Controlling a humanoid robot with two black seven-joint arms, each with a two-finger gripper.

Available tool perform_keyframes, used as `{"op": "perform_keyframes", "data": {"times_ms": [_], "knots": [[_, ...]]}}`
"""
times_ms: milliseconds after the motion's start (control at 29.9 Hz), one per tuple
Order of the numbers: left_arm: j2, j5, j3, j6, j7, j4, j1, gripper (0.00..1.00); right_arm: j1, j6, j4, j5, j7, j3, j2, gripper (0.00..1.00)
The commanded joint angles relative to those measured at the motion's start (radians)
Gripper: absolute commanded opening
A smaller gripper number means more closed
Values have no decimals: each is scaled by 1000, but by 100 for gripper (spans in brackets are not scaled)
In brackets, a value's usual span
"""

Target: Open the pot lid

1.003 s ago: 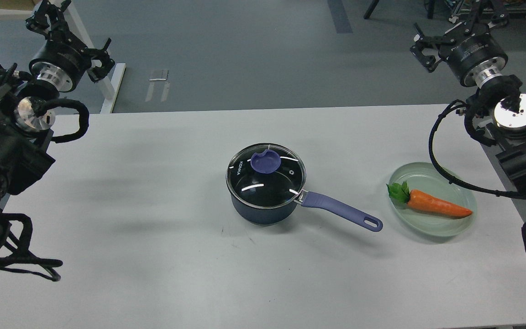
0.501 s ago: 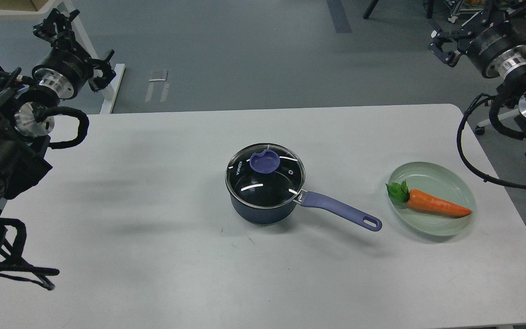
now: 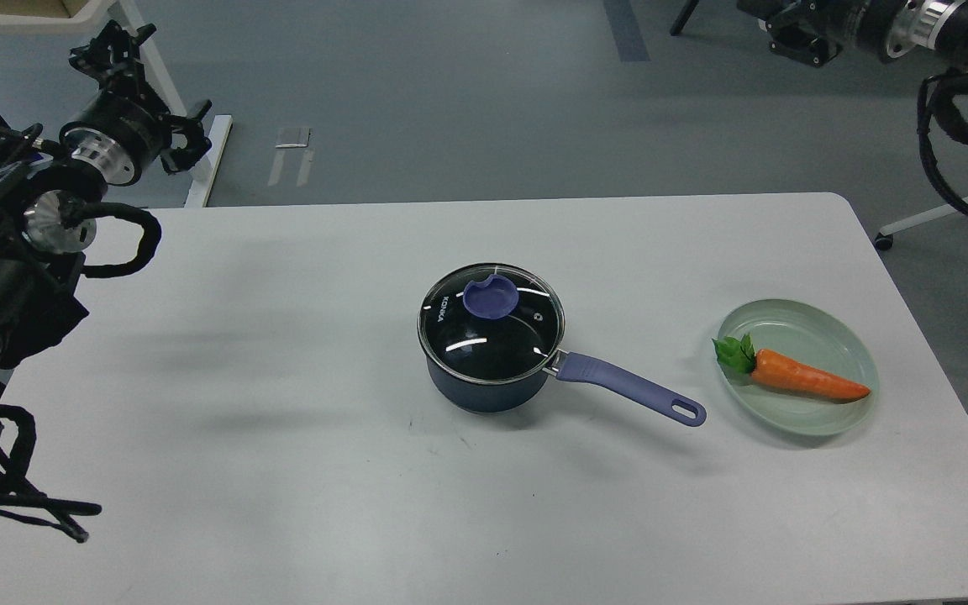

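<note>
Lid (image 3: 491, 313) is sitting closed on the pot (image 3: 484, 382) near the middle of the worktop (image 3: 282, 378), its flat purple-blue knob (image 3: 490, 297) lying toward the far-left part of the glass. White "KONKA" lettering is showing on the glass along the lid's left edge. The pot's long handle (image 3: 628, 387) is pointing right and toward the near edge, its holed end lying apart from a pale green plate (image 3: 828, 328) that is carrying a carrot (image 3: 807, 379) with green leaves.

The worktop is showing pale grey and matte, with a few tiny dark specks near the pot. Beyond it a grey floor is stretching away, with white furniture legs at far left and a wheeled white leg at far right.

Compared with a second ago, the right arm is swinging up and away: its pincer (image 3: 797, 35), earlier hanging over the worktop's right corner, is now sitting at the top edge, and I cannot tell its state. The left pincer (image 3: 114, 46) is drifting slightly down; it is too dark and small to tell. Pot, lid and plate are keeping their places.
</note>
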Motion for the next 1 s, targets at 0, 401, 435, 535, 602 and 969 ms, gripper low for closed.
{"op": "perform_keyframes", "data": {"times_ms": [0,401,435,535,602,969], "knots": [[11,1,1,0,-1,0,2,99,16,-1,148,-227,1,-15,-16,100],[37,3,145,0,10,-43,16,99,154,7,383,-562,15,-337,1,100],[56,3,157,0,11,-76,18,99,154,7,398,-609,16,-351,6,100],[126,3,173,0,13,-268,51,99,154,5,415,-733,42,-402,30,100],[187,7,173,0,13,-430,93,99,154,7,439,-780,52,-441,35,100],[229,114,151,0,7,-658,133,99,136,24,578,-994,53,-635,35,99]]}}
